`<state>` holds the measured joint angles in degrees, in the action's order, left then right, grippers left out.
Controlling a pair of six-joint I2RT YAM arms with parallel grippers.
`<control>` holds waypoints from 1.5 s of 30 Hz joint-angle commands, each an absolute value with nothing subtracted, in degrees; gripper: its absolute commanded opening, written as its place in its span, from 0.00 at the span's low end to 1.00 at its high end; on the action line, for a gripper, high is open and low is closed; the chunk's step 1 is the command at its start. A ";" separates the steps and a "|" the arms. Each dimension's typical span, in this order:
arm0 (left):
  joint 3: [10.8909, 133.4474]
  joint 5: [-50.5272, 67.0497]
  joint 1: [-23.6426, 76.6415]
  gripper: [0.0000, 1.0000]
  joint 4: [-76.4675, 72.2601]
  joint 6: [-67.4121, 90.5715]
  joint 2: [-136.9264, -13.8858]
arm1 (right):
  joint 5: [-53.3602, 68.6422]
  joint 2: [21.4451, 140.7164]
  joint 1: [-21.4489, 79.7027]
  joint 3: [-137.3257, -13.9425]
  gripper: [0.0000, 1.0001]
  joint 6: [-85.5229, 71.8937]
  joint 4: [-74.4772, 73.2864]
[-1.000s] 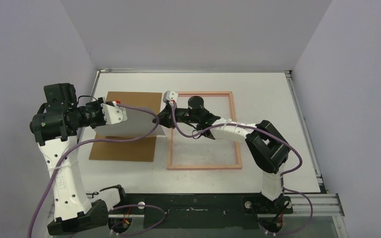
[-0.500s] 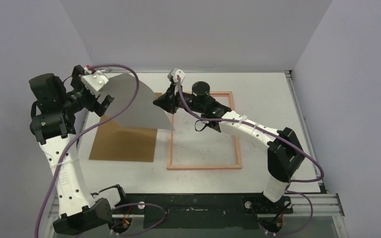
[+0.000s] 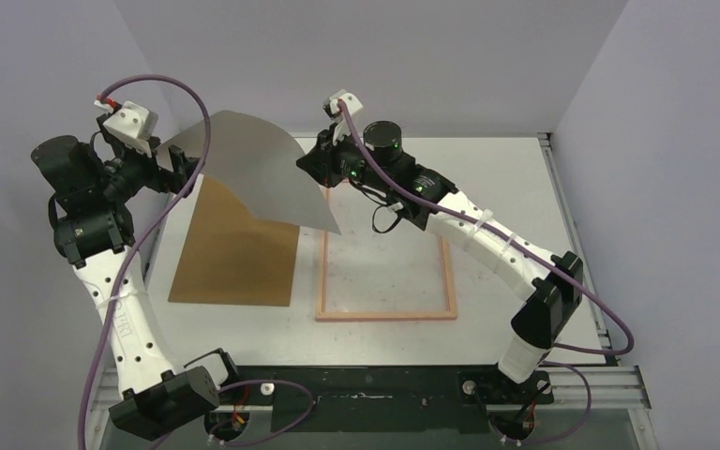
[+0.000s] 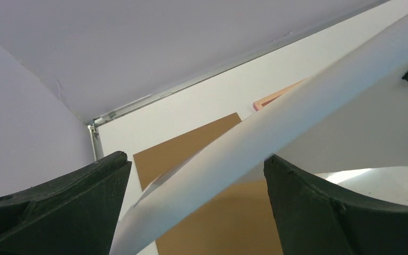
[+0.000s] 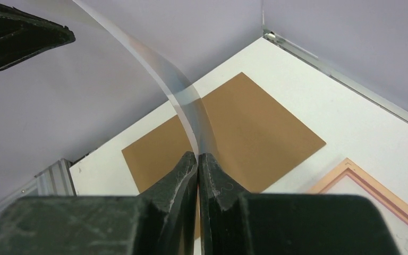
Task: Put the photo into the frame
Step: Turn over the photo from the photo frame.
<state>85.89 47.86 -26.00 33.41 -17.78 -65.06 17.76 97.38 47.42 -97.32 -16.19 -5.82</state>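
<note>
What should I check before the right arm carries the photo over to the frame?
1. The right gripper is shut on the photo at its edge: ok.
2. The left gripper is open: ok.
3. The left fingers are clear of the sheet: cannot tell; it runs between them.
4. The photo is off the table: ok, though strongly bowed.
5. The frame lies flat with its opening bare: ok; its far left corner is hidden behind the right gripper in the top view.
6. The backing board lies apart from the frame: ok.
</note>
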 commanded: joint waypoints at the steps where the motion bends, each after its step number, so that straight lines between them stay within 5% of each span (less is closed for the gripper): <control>1: 84.54 47.54 -26.40 0.96 26.11 -9.47 -65.25 | 11.83 95.86 49.53 -100.58 0.05 -16.91 -13.76; 21: 84.27 44.92 -26.37 0.96 11.34 3.91 -64.24 | 10.37 92.15 50.19 -106.27 0.05 -18.33 -28.25; 28: 85.22 42.25 -26.36 0.96 16.78 3.35 -68.96 | 9.87 89.70 48.18 -108.13 0.05 -23.20 -33.89; 40: 68.19 43.65 -18.22 0.96 24.69 -2.34 -72.28 | 14.02 92.36 46.83 -114.10 0.05 -23.83 -42.45; 45: 65.44 39.33 -13.44 0.97 26.01 -2.94 -73.18 | 23.70 89.98 42.29 -106.66 0.05 -21.05 -43.28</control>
<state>65.84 41.98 -15.88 25.93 -1.56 -73.58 16.58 92.60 45.98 -110.65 -23.03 -42.09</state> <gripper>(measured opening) 0.966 0.059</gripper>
